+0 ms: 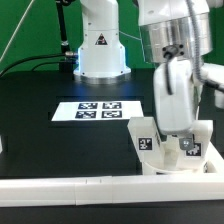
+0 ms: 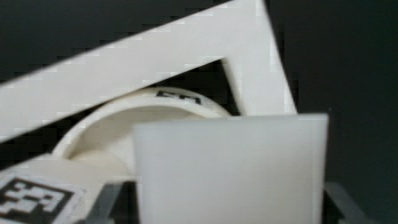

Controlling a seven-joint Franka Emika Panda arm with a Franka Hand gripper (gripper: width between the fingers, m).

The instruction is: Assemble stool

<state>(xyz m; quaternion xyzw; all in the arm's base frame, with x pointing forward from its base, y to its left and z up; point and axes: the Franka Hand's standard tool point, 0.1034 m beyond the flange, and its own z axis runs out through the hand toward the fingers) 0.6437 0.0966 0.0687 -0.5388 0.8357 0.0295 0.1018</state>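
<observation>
The round white seat disc (image 1: 160, 160) lies in the inner corner of the long white L-shaped rail (image 1: 80, 188) at the exterior view's right. One blocky white leg (image 1: 143, 137) with a tag stands on the disc's left side. My gripper (image 1: 180, 138) hangs over the disc, shut on a second white leg (image 1: 187, 148), which is low over the disc's right side. In the wrist view this held leg (image 2: 231, 165) fills the foreground between my dark fingers (image 2: 125, 200). The seat disc (image 2: 116, 130) and the rail corner (image 2: 249, 50) lie behind it. Contact between leg and disc is hidden.
The marker board (image 1: 100, 110) lies flat on the black table at mid-scene. The robot base (image 1: 100, 45) stands at the back. A tag (image 2: 32, 195) shows at the edge of the wrist view. The rail bounds the disc on the near and right sides.
</observation>
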